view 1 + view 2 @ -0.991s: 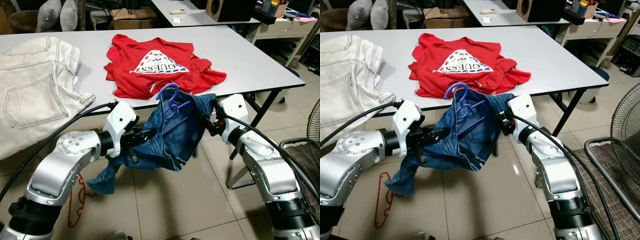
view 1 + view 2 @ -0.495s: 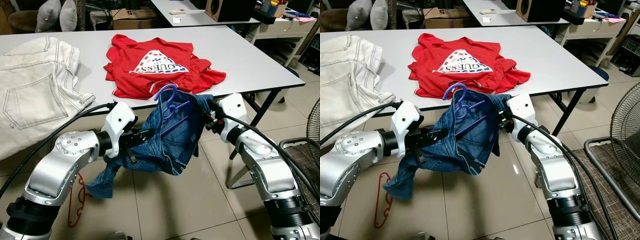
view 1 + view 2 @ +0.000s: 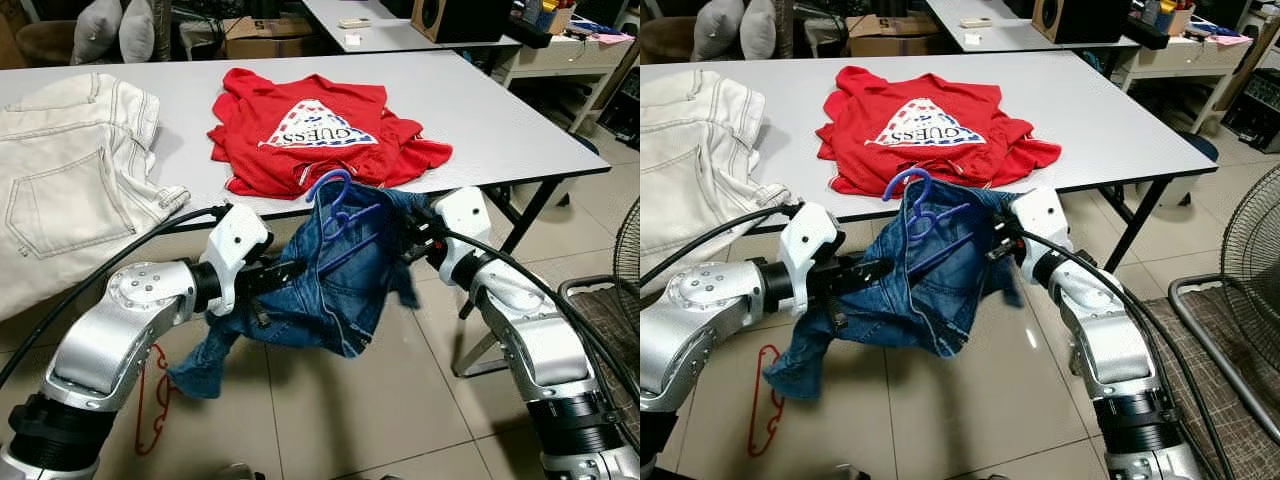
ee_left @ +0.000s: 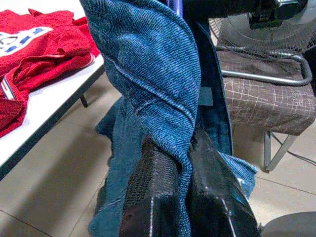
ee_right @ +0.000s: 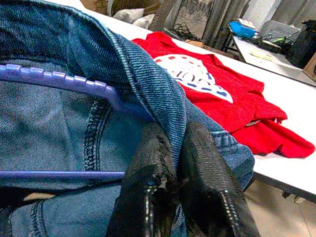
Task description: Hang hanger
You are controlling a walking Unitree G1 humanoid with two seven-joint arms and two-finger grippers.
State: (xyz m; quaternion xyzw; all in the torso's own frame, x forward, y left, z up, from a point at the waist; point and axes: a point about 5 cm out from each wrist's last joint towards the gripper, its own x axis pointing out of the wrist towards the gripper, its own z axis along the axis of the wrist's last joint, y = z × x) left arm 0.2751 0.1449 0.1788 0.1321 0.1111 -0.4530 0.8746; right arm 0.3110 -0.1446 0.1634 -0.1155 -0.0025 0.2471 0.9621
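A blue denim garment (image 3: 330,285) hangs between my two grippers just in front of the table's front edge. A purple hanger (image 3: 337,203) sits inside its waist, with the hook sticking up above the cloth. My left gripper (image 3: 285,272) is shut on the garment's left side, and the wrist view shows the fingers (image 4: 153,182) pinching a denim fold. My right gripper (image 3: 412,235) is shut on the right side of the waistband, where the fingers (image 5: 153,168) clamp the denim beside the purple hanger bar (image 5: 59,81).
A red T-shirt (image 3: 310,125) and white jeans (image 3: 70,180) lie on the white table (image 3: 500,120). On the floor at the left lies a red hanger (image 3: 150,400). At the right are a fan (image 3: 630,240) and a metal-framed seat (image 4: 266,94).
Both grippers have held the denim almost in place. A loose flap of denim now hangs below the right gripper.
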